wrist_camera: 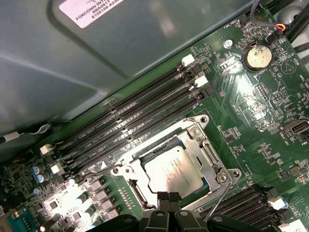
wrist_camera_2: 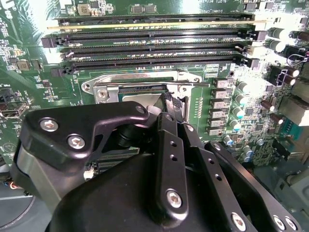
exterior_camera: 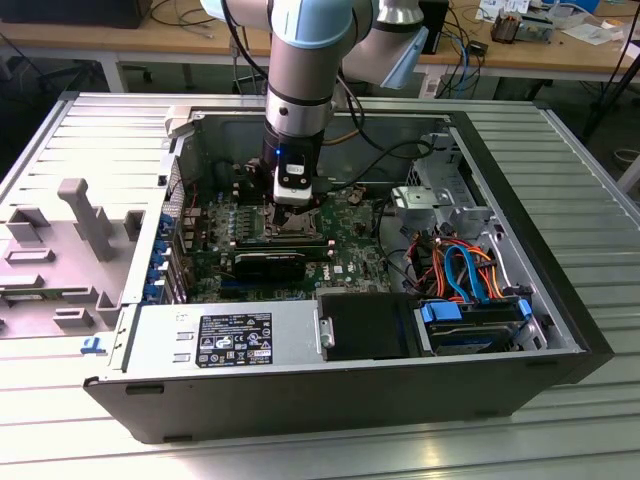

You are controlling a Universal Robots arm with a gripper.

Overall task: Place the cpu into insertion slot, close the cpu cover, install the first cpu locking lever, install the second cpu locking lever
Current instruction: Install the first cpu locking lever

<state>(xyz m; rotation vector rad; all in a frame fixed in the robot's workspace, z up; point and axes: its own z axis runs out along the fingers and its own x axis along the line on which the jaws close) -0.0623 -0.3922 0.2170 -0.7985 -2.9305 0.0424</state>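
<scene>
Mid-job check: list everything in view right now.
computer case: one, dark grey, lying open
circuit board: one, green, inside the case
insertion slot: one, dark-framed, on the board
cpu: one, silver-grey, seated in the insertion slot
cpu cover: one, silvery, down around the cpu
memory slots: several, black, on both sides of the insertion slot
coin battery: one, silver, on the board
power supply: one, silver, case's near side
cables: several, orange and blue, exterior view's right
arm: one, grey and blue, reaching into the case
tool: one, black, at the insertion slot's edge
</scene>
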